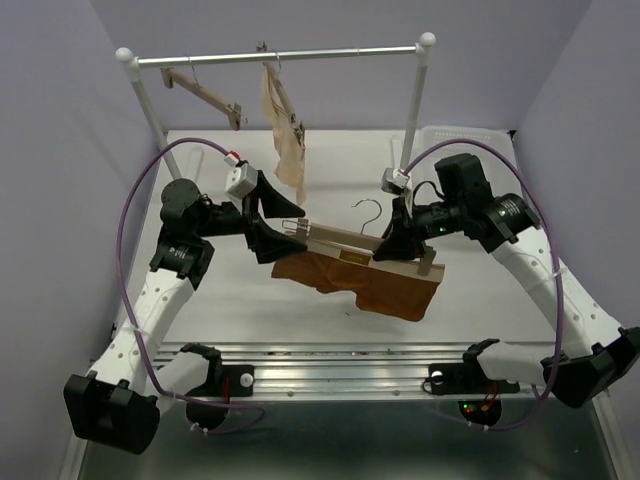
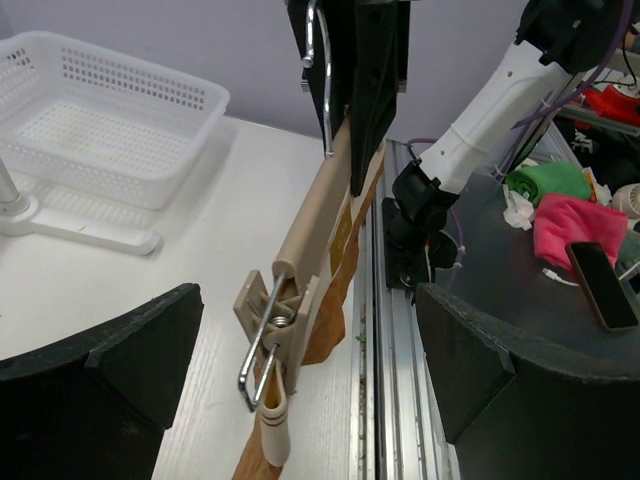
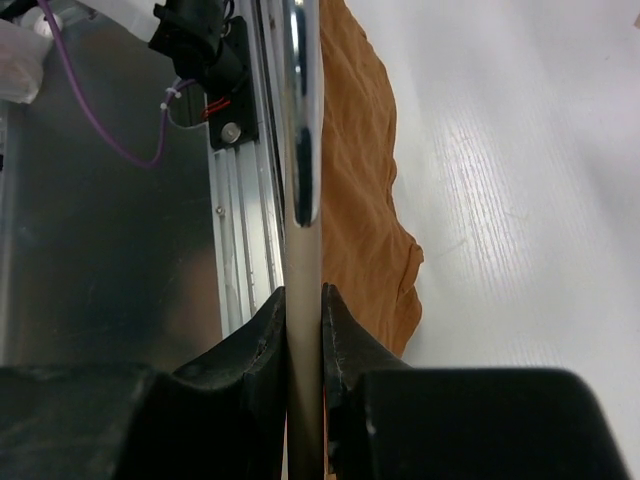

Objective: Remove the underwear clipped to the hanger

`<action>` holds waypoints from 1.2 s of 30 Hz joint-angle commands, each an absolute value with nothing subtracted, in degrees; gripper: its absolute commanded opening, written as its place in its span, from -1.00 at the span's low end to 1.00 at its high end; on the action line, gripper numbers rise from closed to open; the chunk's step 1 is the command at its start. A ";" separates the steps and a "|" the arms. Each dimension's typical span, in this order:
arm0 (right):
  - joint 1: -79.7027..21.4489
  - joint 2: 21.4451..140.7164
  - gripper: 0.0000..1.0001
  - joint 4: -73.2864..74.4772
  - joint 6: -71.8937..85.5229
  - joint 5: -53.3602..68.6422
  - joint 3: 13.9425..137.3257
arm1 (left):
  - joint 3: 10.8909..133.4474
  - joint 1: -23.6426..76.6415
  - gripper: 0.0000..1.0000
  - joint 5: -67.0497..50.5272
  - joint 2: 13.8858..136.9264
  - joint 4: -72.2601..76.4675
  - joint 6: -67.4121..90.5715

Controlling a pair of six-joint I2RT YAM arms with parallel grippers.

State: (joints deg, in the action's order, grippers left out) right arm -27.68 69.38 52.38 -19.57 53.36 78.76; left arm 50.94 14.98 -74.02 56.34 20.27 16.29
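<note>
The hanger, a light wooden bar with a wire hook, is held above the table by my right gripper. In the right wrist view, my right gripper is shut on the bar below the metal hook. The rust-brown underwear hangs under the bar. The underwear is caught in the end clip. My left gripper stands wide open at the hanger's left end. The clip sits between its fingers without touching them.
A clothes rail at the back carries another wooden hanger and pale cream underwear. A white basket sits on the table's far right. An aluminium rail runs along the near edge, with clutter beyond it.
</note>
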 commanded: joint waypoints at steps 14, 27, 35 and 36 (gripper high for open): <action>-27.51 69.08 -0.99 47.46 -20.74 59.06 78.05 | 50.36 15.82 0.61 -71.46 57.04 26.01 22.15; -27.51 69.96 -0.99 46.23 -18.81 59.59 78.22 | 49.13 15.91 0.30 -70.58 56.08 26.63 22.59; -27.51 70.58 -0.99 46.58 -18.28 58.10 77.87 | 48.69 16.08 0.31 -69.18 54.76 27.51 24.17; -27.51 70.58 -0.99 46.58 -18.28 58.01 77.87 | 48.69 16.08 0.32 -69.00 54.49 27.60 24.26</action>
State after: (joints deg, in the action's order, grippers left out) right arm -27.68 71.07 49.28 -19.07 56.80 77.69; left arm 49.10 15.73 -69.52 56.84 23.90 23.22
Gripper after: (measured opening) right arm 0.191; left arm 0.655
